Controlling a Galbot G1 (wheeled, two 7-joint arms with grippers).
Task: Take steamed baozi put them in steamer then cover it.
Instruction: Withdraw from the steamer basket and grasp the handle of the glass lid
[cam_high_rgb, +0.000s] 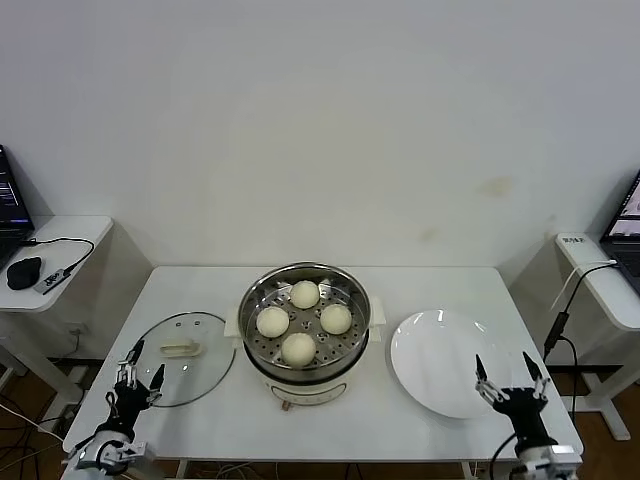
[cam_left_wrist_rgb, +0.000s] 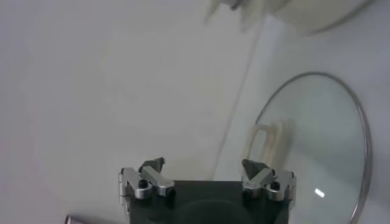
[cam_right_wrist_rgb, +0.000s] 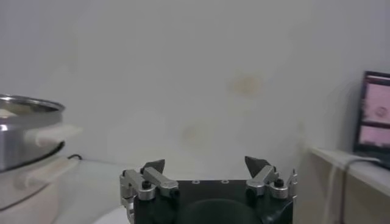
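Observation:
Several cream-white steamed baozi sit on the perforated tray inside the shiny steel steamer at the table's middle. The cover, a clear glass lid with a cream bar handle, lies flat on the table left of the steamer; in the left wrist view the cover lies ahead of the fingers. My left gripper stands open at the table's front left, by the cover's near rim, holding nothing. My right gripper stands open at the front right, over the near edge of the white plate, empty. The steamer shows at the side of the right wrist view.
Side desks flank the table: the left one carries a black mouse and cables, the right one a laptop with a cable hanging down. A white wall closes the back.

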